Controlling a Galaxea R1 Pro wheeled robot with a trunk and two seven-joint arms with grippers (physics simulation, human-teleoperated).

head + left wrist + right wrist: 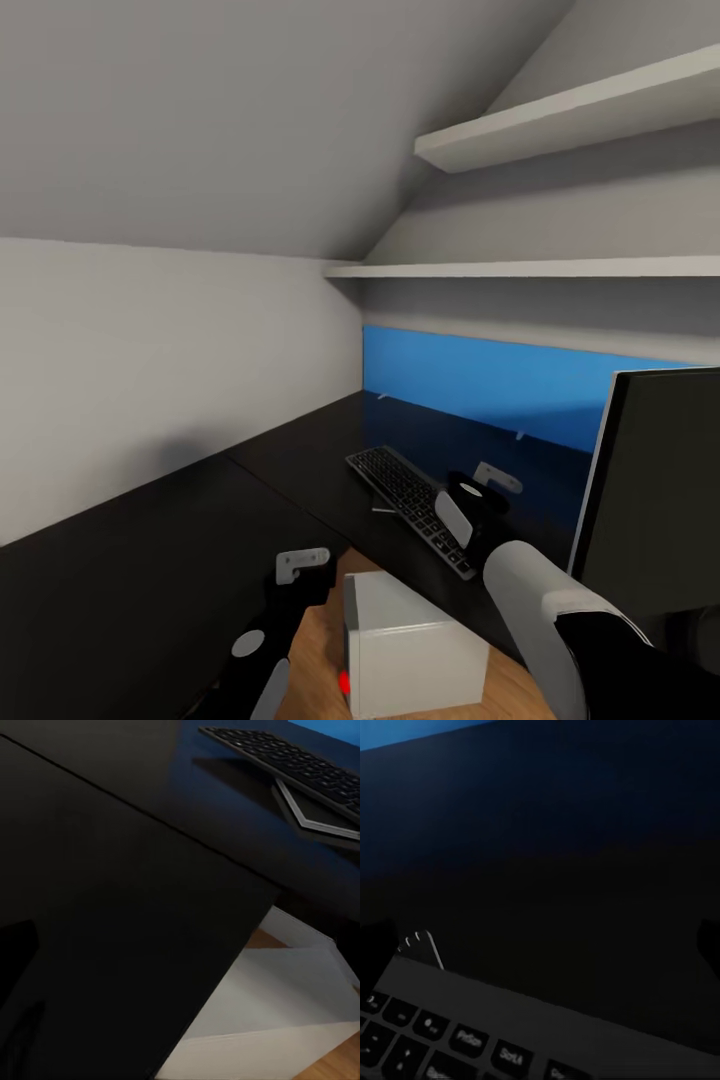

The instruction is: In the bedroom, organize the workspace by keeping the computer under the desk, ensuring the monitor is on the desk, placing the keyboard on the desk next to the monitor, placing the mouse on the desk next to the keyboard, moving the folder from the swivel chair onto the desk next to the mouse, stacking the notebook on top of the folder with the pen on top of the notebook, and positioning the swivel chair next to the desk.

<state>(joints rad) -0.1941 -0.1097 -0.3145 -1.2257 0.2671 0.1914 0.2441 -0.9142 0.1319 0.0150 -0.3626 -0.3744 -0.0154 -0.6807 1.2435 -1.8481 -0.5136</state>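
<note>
The black desk (200, 520) runs along the grey wall and turns the corner. On it the slim black keyboard (405, 500) lies at an angle, and its edge with a key row shows close up in the right wrist view (472, 1020). My right gripper (487, 492) hovers over the keyboard's near half, open, with dark fingertips (375, 945) far apart. The black monitor (655, 490) stands at the right. The light grey computer (415, 645) with its red light sits on the wooden floor by the desk's inner corner. My left gripper (300, 568) hangs open over the desk edge beside it.
A bright blue panel (490, 380) lines the wall behind the desk. Two white shelves (560, 268) jut out above it under the sloped ceiling. The left wrist view looks down on the desk top (112, 907), the computer's top (277, 997) and the keyboard (292, 761).
</note>
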